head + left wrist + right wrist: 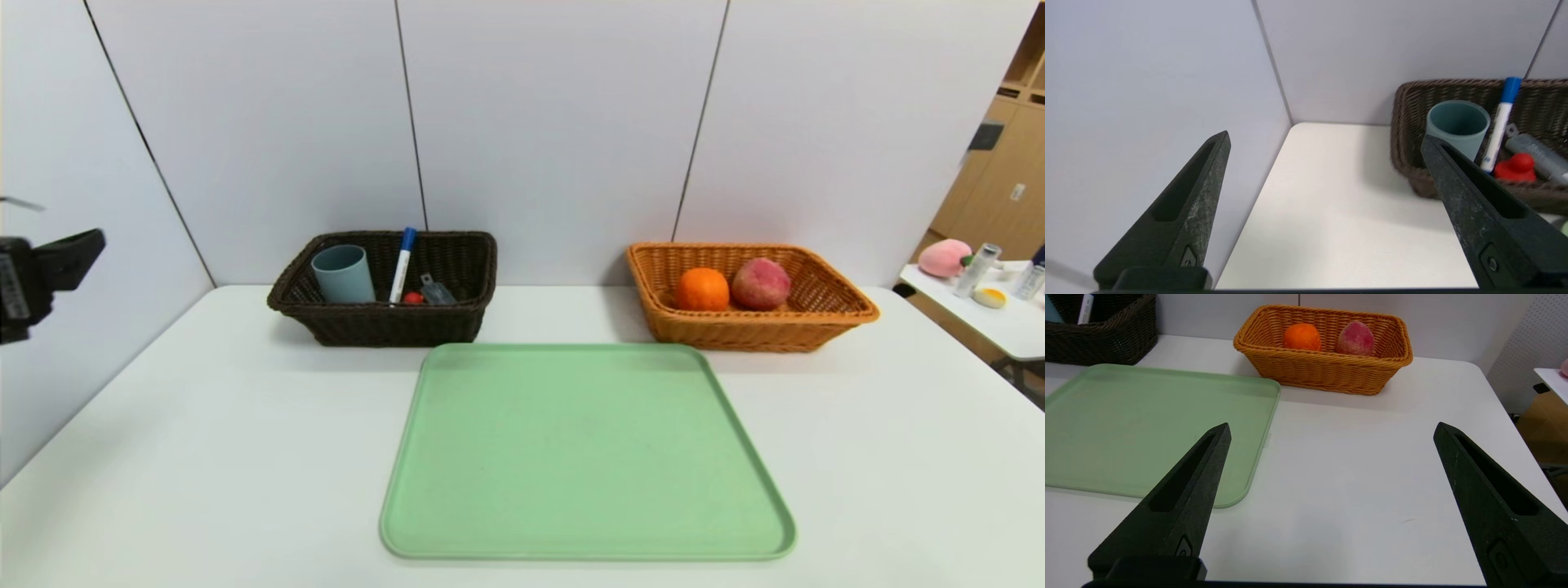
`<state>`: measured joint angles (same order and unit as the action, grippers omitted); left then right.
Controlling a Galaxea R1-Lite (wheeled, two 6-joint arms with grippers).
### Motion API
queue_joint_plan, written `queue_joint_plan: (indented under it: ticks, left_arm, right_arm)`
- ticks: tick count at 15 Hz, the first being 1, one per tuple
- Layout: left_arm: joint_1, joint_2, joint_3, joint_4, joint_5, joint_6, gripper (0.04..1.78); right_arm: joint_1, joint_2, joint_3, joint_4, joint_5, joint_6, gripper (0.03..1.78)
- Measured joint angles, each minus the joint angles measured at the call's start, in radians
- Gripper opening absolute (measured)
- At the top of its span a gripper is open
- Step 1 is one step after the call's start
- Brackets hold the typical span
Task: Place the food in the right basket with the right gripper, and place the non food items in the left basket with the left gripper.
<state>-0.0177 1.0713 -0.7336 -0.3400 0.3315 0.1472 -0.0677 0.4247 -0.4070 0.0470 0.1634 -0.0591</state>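
The dark brown basket (384, 322) at the back left holds a teal cup (343, 273), a blue-capped marker (402, 265), a small red piece (413, 298) and a grey item (438, 291). The orange basket (751, 331) at the back right holds an orange (702, 289) and a reddish peach (761, 283). The green tray (584, 449) in the middle is bare. My left gripper (1325, 136) is open and empty, raised at the far left edge of the head view (49, 269), left of the dark basket (1408, 163). My right gripper (1331, 428) is open and empty above the table right of the tray (1147, 424), out of the head view.
White wall panels stand behind and left of the white table (163, 457). A side table (996, 318) at the far right carries a pink plush, bottles and a small dish. Wooden cabinets stand behind it.
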Motion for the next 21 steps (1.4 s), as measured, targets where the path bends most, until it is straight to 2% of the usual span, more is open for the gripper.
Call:
queue_joint_plan:
  ticks: [3,5,7,9,12,18,21]
  left_arm:
    - [0.057,-0.236,0.187,0.020,0.002,-0.009,1.67]
    - [0.075,-0.391,0.294,0.040,-0.017,-0.016,1.67]
    - [0.079,-0.525,0.349,0.117,-0.044,-0.032,1.67]
    - [0.078,-0.654,0.372,0.240,-0.085,-0.046,1.68]
    - [0.059,-0.801,0.389,0.397,-0.107,-0.072,1.69]
    - [0.016,-0.963,0.409,0.494,-0.118,-0.069,1.69]
    - [0.013,-1.040,0.429,0.490,-0.131,-0.046,1.69]
  right_arm:
    - [0.000,-0.096,-0.018,0.094,0.007,0.000,1.71]
    - [0.000,-0.126,-0.042,0.104,0.010,0.003,1.71]
    - [0.001,-0.139,-0.062,0.110,0.014,0.003,1.71]
    - [0.017,-0.155,-0.080,0.142,0.023,0.003,1.71]
    - [0.062,-0.211,-0.107,0.247,0.026,0.004,1.71]
    - [0.071,-0.337,-0.089,0.275,0.024,0.003,1.71]
    - [0.070,-0.398,-0.070,0.254,0.003,-0.008,1.71]
